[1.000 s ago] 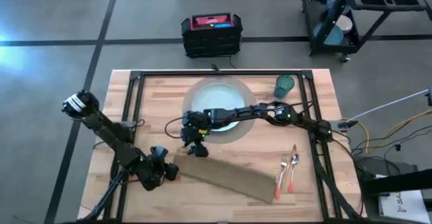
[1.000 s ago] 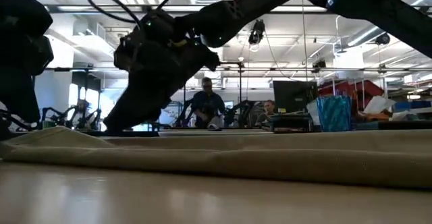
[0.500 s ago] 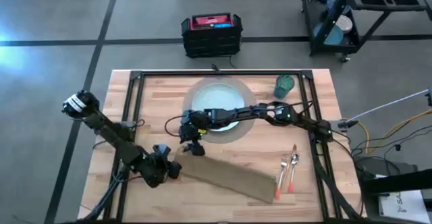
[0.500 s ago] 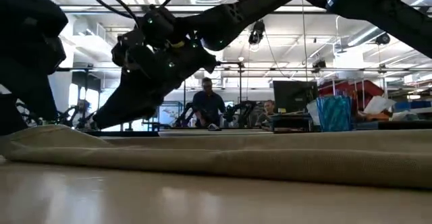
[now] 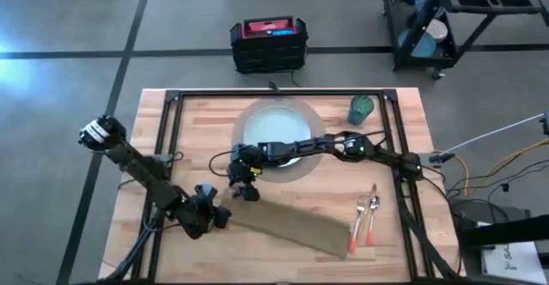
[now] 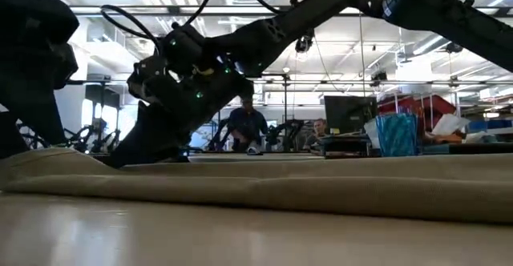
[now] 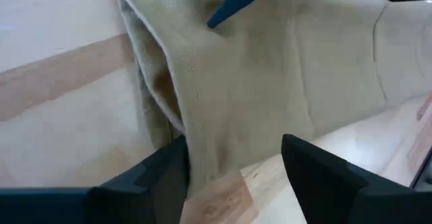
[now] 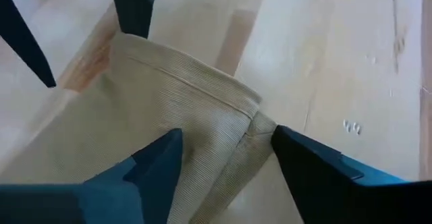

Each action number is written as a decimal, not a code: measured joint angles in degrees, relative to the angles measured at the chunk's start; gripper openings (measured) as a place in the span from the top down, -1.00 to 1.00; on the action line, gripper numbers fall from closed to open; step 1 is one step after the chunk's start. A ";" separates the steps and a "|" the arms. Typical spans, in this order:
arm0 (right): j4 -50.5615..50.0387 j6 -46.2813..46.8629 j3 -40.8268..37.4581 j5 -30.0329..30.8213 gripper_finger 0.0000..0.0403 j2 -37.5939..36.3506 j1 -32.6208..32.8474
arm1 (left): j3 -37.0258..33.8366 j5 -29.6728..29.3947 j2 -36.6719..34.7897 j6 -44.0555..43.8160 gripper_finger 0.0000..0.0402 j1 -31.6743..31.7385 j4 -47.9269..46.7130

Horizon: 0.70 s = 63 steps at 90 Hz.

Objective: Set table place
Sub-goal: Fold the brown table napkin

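The napkin (image 5: 296,223) is taken as landmark: a long tan cloth strip lying diagonally on the bench (image 5: 403,122), its left end near the mat, its right end just beside the fork and knife (image 5: 366,221). The left gripper (image 7: 233,173) is found at the napkin's left end, on the near side; jaws are seen apart, straddling the folded corner with cloth between them, not yet closed on it. The right gripper (image 8: 223,160) is reached across from the far side to the same left end, just beside the left gripper; its jaws are likewise apart over the opposite corner, where a double fold edge is visible. Beyond the napkin, the pale blue plate (image 5: 279,122) is seated on the round mat (image 5: 316,166), and the teal cup (image 5: 361,109) stands further right, well apart from the cloth. Step in hand is judged to be the pinching of the two left corners for repositioning or folding. For a clean result, both jaws should be lowered until the full fold thickness is enclosed, closed together, and lifted evenly so the strip is not twisted. Care is advised that the far end, if dragged, is kept from disturbing the cutlery.
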 joint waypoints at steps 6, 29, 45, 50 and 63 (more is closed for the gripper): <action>-0.74 0.31 -0.07 0.08 -0.02 -0.14 0.00 | 0.00 0.02 0.00 0.02 -0.06 0.00 -0.13; -3.32 1.05 -0.09 1.67 0.31 -0.03 0.68 | 0.00 0.02 0.00 0.06 -0.09 0.00 -0.20; -4.08 1.10 -0.20 1.92 0.70 -0.08 0.68 | 0.00 0.00 0.00 0.98 -0.06 0.02 -0.37; -4.29 1.05 -0.24 1.72 0.85 -0.08 0.63 | 0.00 0.00 0.00 1.09 -0.05 0.02 -0.33; -4.76 1.72 -0.28 1.03 0.96 -0.18 0.58 | 0.00 0.00 0.00 1.07 -0.02 0.02 -0.30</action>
